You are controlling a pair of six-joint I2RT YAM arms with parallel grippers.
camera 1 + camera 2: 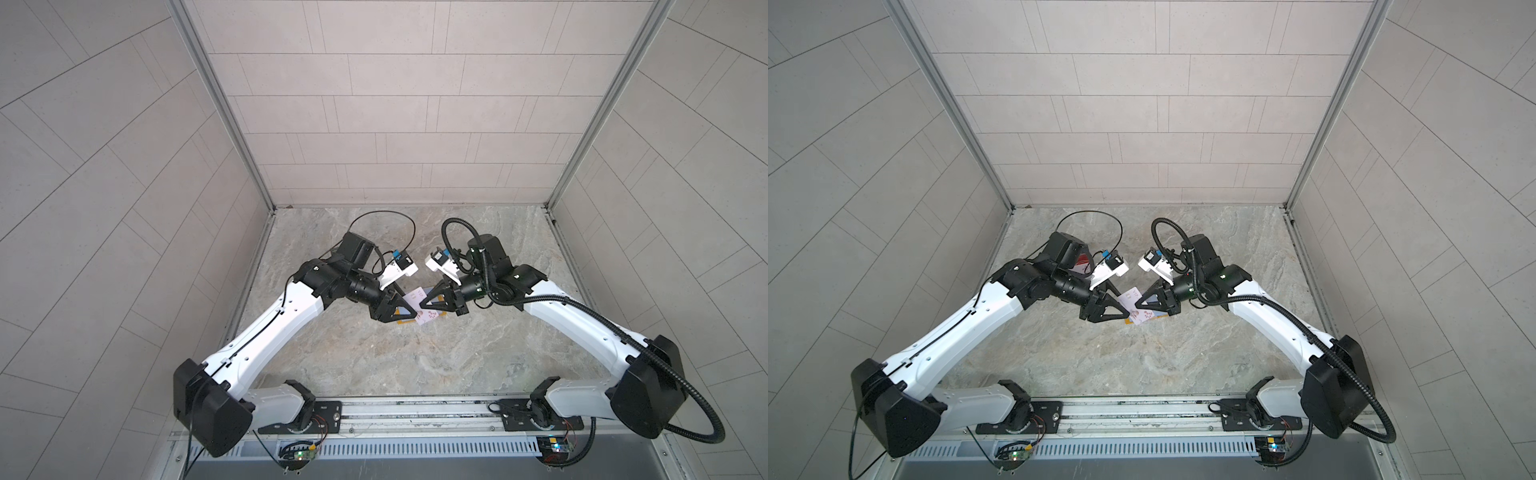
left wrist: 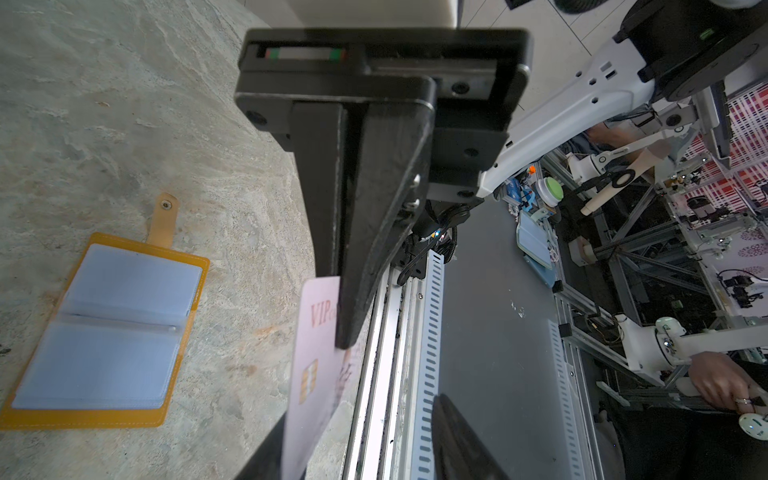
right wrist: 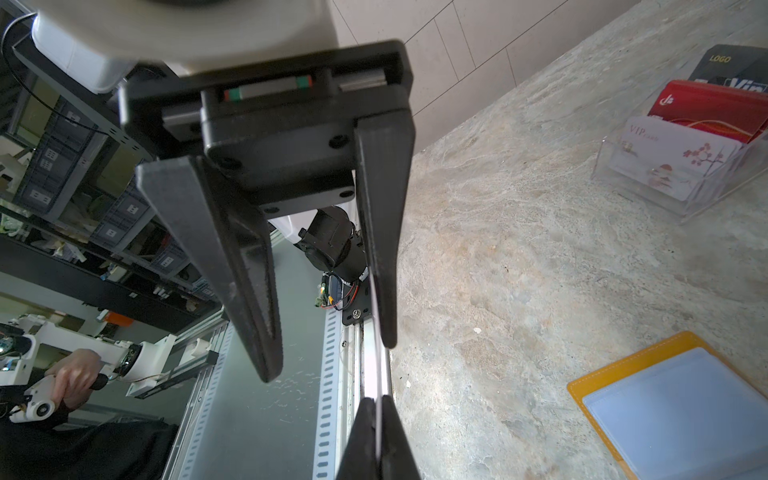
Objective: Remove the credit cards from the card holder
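The mustard-yellow card holder [image 2: 183, 340] lies open on the marble table, its bluish clear sleeves up; a corner of it shows in the right wrist view [image 3: 582, 386]. Above it my right gripper [image 3: 376, 405] is shut on a white credit card [image 2: 316, 374] with red "VIP" lettering and a gold chip. My left gripper [image 2: 357, 428] faces it, open, with its jaws either side of the card's other end; the card rests against one finger [image 3: 384, 249]. In both top views the two grippers [image 1: 409, 305] [image 1: 422, 306] meet over the card [image 1: 1133, 297], hiding most of the holder [image 1: 405, 321].
A clear tiered stand [image 3: 648, 195] at the back of the table shows a dark card, a red card and a white flowered card. The metal rail [image 1: 415, 409] runs along the table's front edge. Tiled walls close in both sides and the back.
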